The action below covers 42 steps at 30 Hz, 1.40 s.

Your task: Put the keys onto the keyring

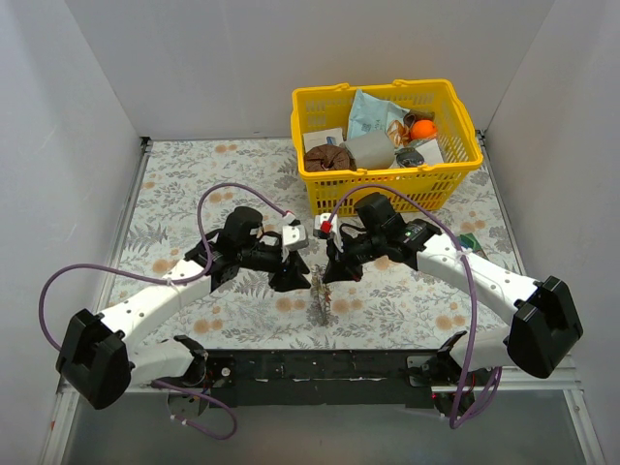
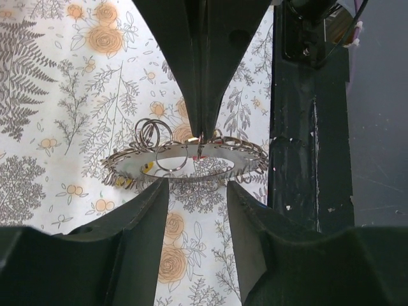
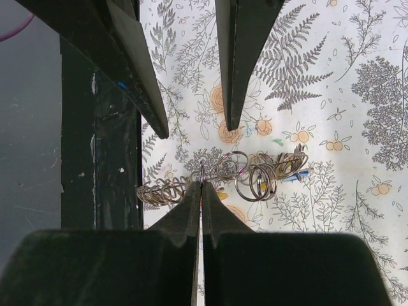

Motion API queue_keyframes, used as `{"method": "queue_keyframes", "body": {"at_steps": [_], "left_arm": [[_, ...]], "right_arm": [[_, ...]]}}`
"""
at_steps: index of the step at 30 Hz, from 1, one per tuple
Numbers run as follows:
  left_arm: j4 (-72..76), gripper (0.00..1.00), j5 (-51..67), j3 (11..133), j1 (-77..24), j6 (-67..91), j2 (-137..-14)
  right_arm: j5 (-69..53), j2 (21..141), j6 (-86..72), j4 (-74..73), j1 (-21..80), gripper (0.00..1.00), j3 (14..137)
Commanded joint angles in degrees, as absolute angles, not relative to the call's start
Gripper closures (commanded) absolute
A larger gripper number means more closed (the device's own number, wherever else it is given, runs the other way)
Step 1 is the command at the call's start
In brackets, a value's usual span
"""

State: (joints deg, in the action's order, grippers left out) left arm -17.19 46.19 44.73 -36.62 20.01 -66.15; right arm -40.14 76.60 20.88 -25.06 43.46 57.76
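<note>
The keyring [image 1: 320,298] is held up on edge above the flowered cloth between my two grippers, its band strung with several small wire rings. My right gripper [image 3: 202,183] is shut, pinching the keyring [image 3: 255,175] at its rim; seen from the left wrist, its fingers [image 2: 201,95] come down onto the keyring [image 2: 245,155]. My left gripper [image 2: 197,185] is open, with its tips just short of the ring's near rim and nothing between them. Of the keys, only bits of coloured head show among the rings: yellow [image 3: 221,193] and blue [image 3: 296,173].
A yellow basket [image 1: 387,189] full of odds and ends stands behind the grippers at the back. The black base rail [image 1: 320,366] runs along the near edge, close to the ring. White walls close in the left, right and back.
</note>
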Motion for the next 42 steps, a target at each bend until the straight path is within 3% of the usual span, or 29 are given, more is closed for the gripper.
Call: {"method": "queue_keyframes", "body": {"at_steps": [1,12,17,26,31,42], "left_arm": [[-12.66,0.60,50.36,45.79,-37.18,21.18,-66.70],[-10.64,0.66,50.01,47.55,-38.67,21.97,-70.66],[-10.63,0.74,50.27,48.34,-38.94,21.71,-71.89],[-10.37,0.70,48.96,48.78,-39.46,21.88,-73.30],[-7.57,0.75,48.78,46.59,-39.55,23.81,-71.81],[4.22,0.62,42.45,38.23,-39.46,29.88,-61.17]], "right_arm": [[-42.36,75.06,21.18,-23.91,43.42,0.99,57.92],[-42.54,74.27,21.09,-23.20,43.42,0.99,57.39],[-42.36,74.00,20.92,-22.85,43.42,0.99,57.13],[-42.36,72.95,20.74,-21.89,43.33,0.99,56.60],[-42.54,71.89,20.13,-20.22,43.42,0.99,55.37],[-43.15,71.37,20.30,-20.04,43.42,0.99,55.02]]}}
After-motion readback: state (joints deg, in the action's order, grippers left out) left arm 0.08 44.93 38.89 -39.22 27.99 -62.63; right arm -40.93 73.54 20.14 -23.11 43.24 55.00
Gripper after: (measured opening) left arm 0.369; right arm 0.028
